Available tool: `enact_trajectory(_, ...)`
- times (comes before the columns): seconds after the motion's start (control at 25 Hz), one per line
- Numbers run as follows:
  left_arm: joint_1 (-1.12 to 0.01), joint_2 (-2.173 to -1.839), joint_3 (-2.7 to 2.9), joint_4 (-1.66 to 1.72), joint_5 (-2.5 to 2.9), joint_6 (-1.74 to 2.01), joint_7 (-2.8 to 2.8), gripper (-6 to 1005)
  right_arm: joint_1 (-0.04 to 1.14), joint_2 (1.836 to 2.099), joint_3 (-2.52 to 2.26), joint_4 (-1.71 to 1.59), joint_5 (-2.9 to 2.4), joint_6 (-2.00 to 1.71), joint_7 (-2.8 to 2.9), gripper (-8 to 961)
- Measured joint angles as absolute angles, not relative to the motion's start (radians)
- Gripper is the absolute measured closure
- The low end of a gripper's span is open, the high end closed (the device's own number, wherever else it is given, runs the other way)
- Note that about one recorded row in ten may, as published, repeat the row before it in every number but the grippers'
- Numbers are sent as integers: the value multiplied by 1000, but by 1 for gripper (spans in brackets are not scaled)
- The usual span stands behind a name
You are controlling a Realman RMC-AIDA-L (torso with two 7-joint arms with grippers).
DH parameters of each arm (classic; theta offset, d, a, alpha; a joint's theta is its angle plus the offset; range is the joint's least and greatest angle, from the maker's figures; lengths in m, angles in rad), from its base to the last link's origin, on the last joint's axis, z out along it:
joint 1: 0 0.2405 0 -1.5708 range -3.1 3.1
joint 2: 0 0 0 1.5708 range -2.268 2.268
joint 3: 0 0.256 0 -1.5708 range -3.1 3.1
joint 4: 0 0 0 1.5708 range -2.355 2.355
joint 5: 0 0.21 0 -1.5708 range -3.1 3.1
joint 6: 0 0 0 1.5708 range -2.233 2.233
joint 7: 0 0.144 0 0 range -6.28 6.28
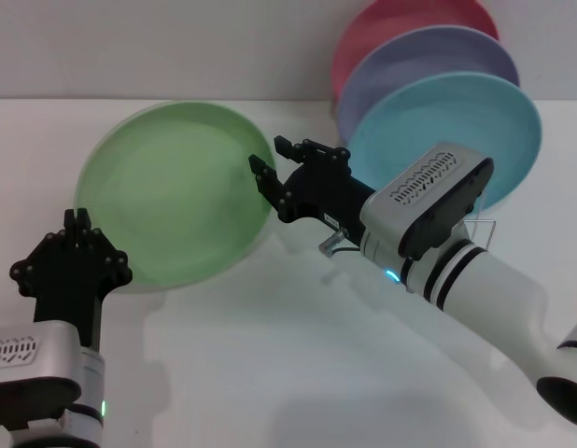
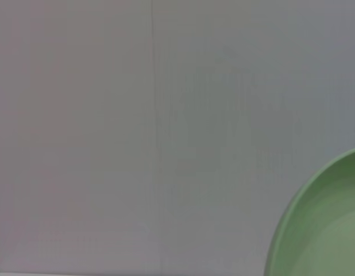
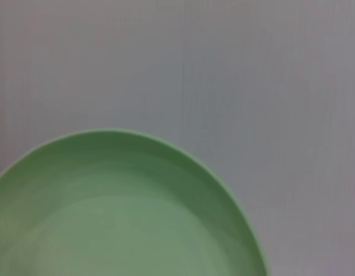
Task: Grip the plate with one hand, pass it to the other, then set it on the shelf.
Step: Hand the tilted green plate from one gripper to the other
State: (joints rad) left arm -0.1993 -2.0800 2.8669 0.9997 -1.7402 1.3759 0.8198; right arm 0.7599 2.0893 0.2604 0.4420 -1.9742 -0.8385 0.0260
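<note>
Plate (image 1: 172, 191): light green, tilted up, its face toward the camera.
Left hand (image 1: 76, 245): at the plate's lower left rim.
Right hand (image 1: 270, 177): at its right rim.
Bench (image 1: 298, 373): white.

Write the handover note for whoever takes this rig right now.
Left tool: at the light green plate's lower left rim, grip unclear.
Right tool: fingers at the plate's right rim, part open.
The plate is tilted up above the white table, between both tools.
Wire rack: mostly hidden behind the right arm, already holding the turquoise plate, lavender plate and pink plate.
Done: plate lifted, handover under way.
Left: finish the pass, set the plate in the rack.
</note>
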Motion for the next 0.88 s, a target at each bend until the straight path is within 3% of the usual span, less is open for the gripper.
enact_trajectory(0.4,-201,-2080,2866,998,-1741,1369,815,922,764,2089,262,440,-1974,-837,32,577)
enact_trajectory(0.48,-201,-2080,2865,998,-1741,1369,815,921,764,2089,262,440,-1974,-837,32,690)
enact_trajectory(0.88,-201,-2080,2863,997,-1741,1369,818,920,764,2089,262,441,-1974,-836,32,689)
